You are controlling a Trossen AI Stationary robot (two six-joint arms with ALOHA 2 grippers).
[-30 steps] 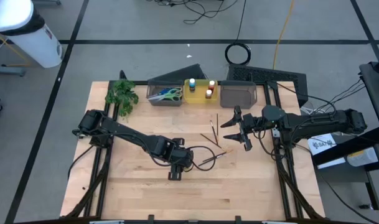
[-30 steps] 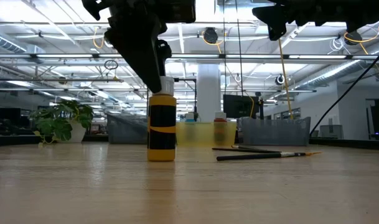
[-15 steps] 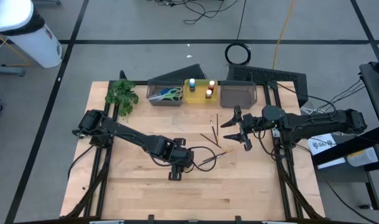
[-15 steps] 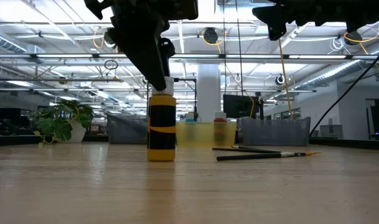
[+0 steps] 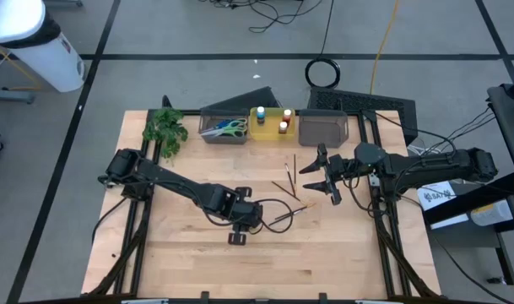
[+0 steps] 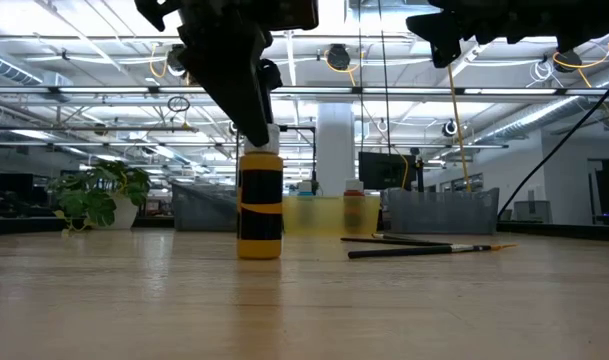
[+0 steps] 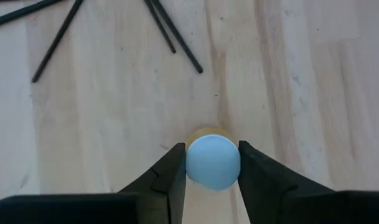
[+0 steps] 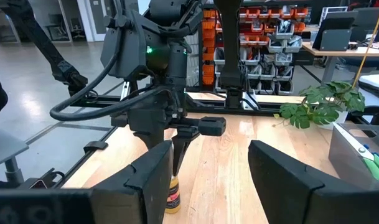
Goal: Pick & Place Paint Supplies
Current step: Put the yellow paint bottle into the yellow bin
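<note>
The bottle [image 6: 259,205] stands upright at lower centre of the high view, and its white cap [image 7: 213,162] is clasped between the left gripper's [image 7: 212,169] fingers. A straight, vertical lift is advised. The brushes [image 5: 284,187] lie just to the right; the bins [image 5: 273,127] sit well up-frame. The right gripper [image 5: 327,176] is held open at right.

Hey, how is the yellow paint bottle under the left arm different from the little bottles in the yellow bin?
The yellow paint bottle stands alone on the bare table; the small bottles sit grouped in the yellow bin. The left claw has a finger on each side of the yellow bottle's cap; nothing touches the binned ones, and the right claw hovers open apart from them. All stand upright with pale caps.
</note>
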